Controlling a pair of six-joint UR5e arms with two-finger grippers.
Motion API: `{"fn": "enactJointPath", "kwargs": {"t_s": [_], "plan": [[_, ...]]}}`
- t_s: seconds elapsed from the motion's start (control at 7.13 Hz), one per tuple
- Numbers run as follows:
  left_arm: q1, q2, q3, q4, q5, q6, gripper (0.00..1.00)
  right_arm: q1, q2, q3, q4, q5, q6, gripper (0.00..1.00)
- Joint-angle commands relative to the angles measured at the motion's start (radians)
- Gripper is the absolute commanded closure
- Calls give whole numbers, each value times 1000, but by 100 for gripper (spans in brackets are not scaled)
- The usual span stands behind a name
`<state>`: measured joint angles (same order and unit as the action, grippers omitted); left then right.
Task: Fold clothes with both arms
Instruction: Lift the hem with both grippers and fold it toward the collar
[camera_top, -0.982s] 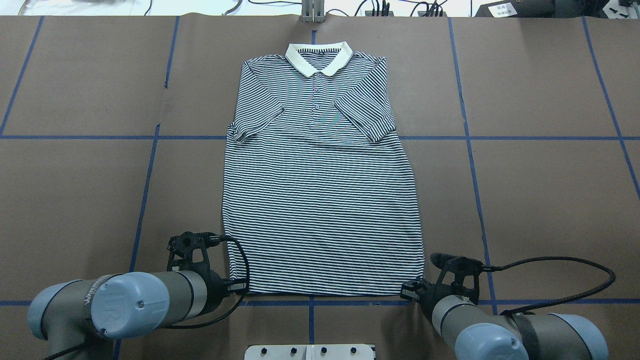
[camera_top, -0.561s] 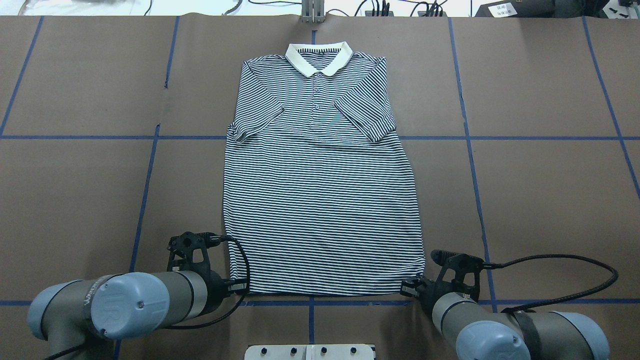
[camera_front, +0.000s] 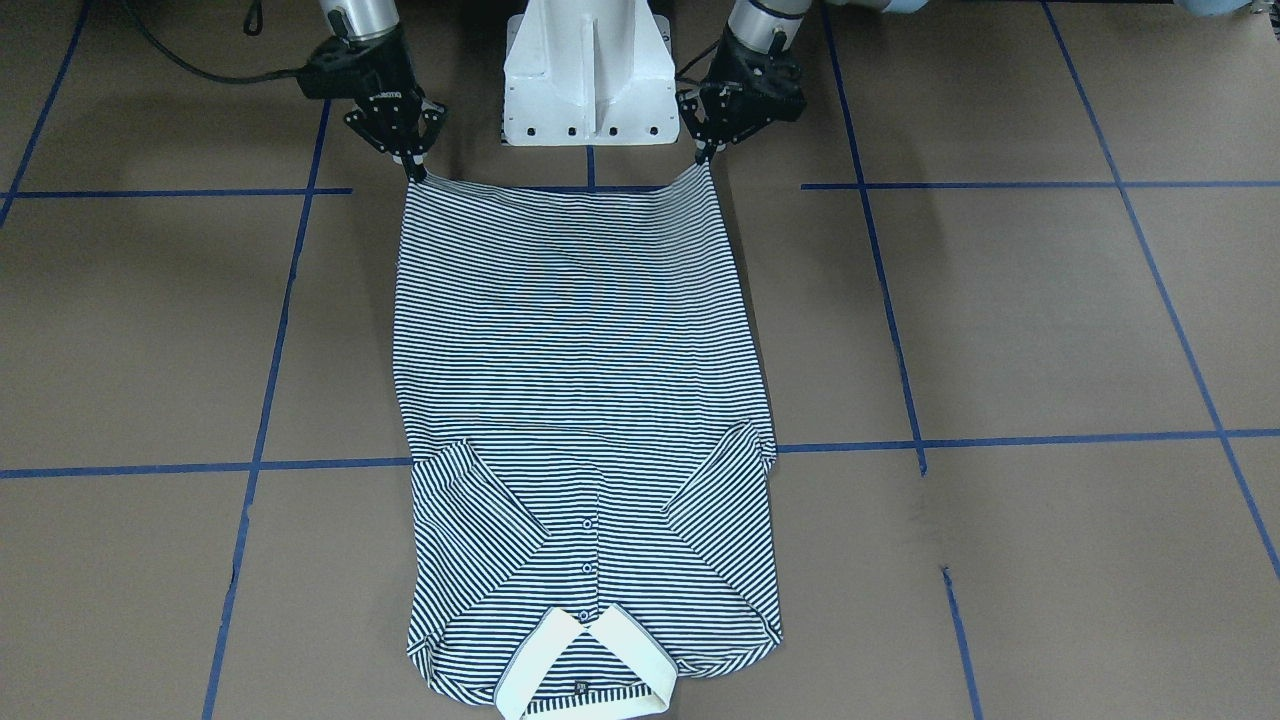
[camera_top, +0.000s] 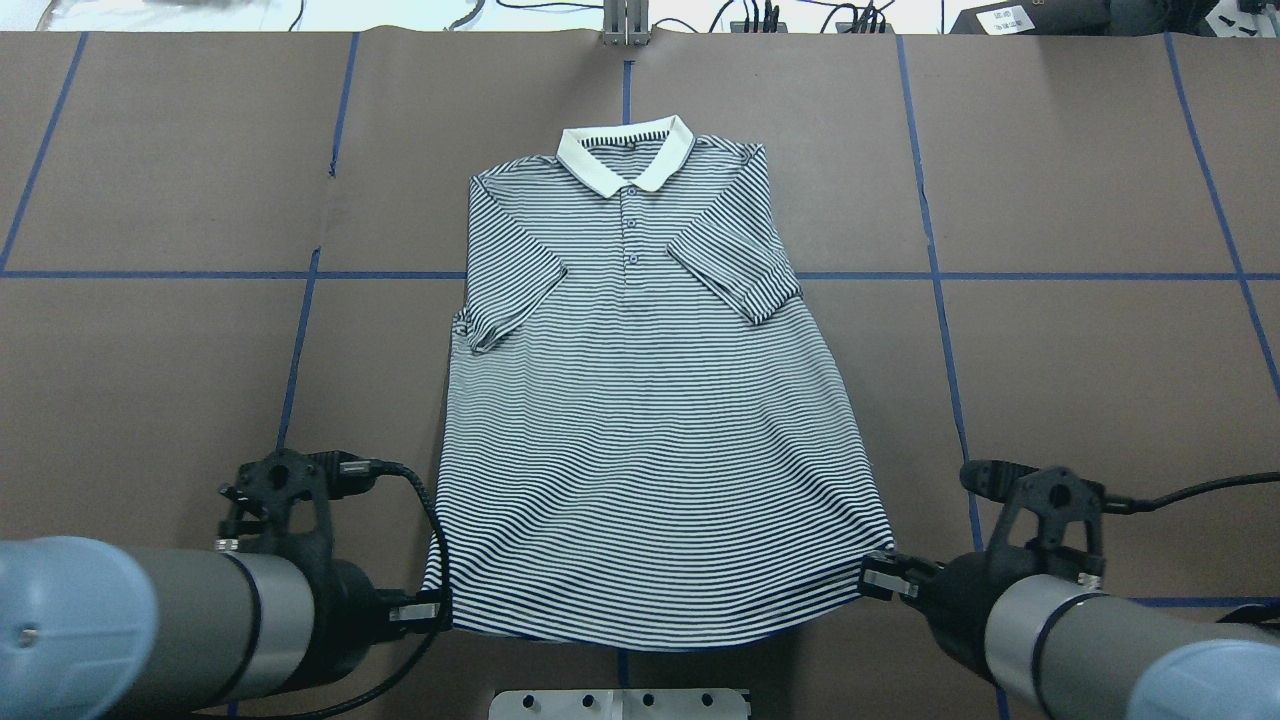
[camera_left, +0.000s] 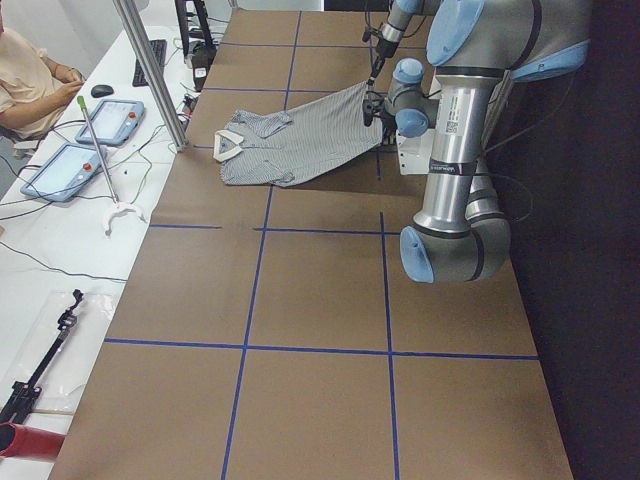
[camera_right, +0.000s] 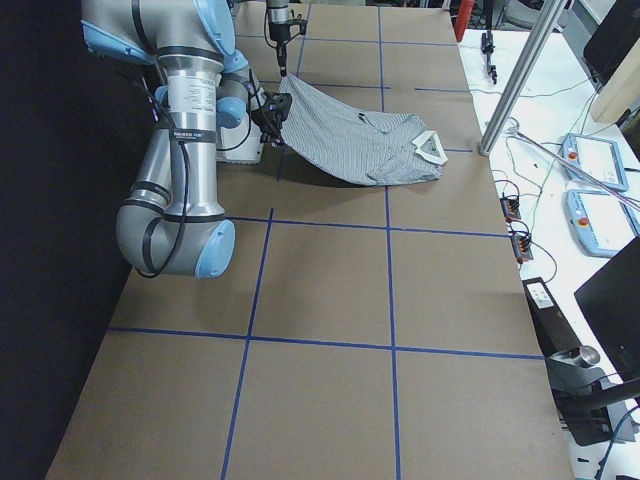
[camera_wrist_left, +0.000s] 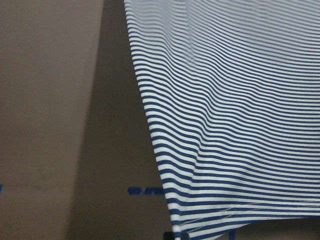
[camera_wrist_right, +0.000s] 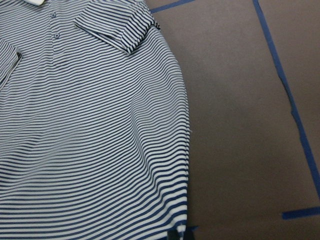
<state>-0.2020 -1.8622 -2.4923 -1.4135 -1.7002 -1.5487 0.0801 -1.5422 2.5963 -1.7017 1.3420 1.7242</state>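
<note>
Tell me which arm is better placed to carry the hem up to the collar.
Neither alone, likely: the left gripper pinches the left hem corner of the polo shirt, the right gripper the right corner, both lifted. The fold to the collar needs both together.

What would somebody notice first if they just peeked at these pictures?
The striped polo shirt lies in the middle of the brown table, its cream collar at the far end from the robot. The left pincer and the right pincer each pinch a bottom corner, holding the hem up off the table while the collar end rests flat.
</note>
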Motion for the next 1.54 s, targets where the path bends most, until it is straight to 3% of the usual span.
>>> {"fn": "enactJointPath", "kwargs": {"t_s": [0.0, 0.14, 0.42, 0.56, 0.7, 0.98, 1.12, 1.4], "plan": [[-94, -125, -105, 220, -100, 10, 100, 90, 155, 128, -317, 162, 0, 100], [-97, -133, -68, 217, -96, 71, 100, 119, 236, 76, -349, 167, -15, 100], [-292, -194, 130, 185, -96, 284, 100, 295, 411, -144, -340, 189, -206, 100], [-392, -219, 262, 106, -102, 373, 100, 442, 462, -280, -311, 285, -292, 100], [-458, -222, 368, 18, -102, 410, 100, 548, 494, -409, -230, 345, -363, 100], [-546, -264, 517, -56, -102, 488, 100, 656, 499, -668, 19, 353, -422, 100], [-565, -276, 614, -138, -99, 495, 100, 664, 543, -814, 137, 350, -425, 100], [-579, -340, 862, -331, -95, 496, 100, 661, 661, -1055, 230, 342, -419, 100]]}}
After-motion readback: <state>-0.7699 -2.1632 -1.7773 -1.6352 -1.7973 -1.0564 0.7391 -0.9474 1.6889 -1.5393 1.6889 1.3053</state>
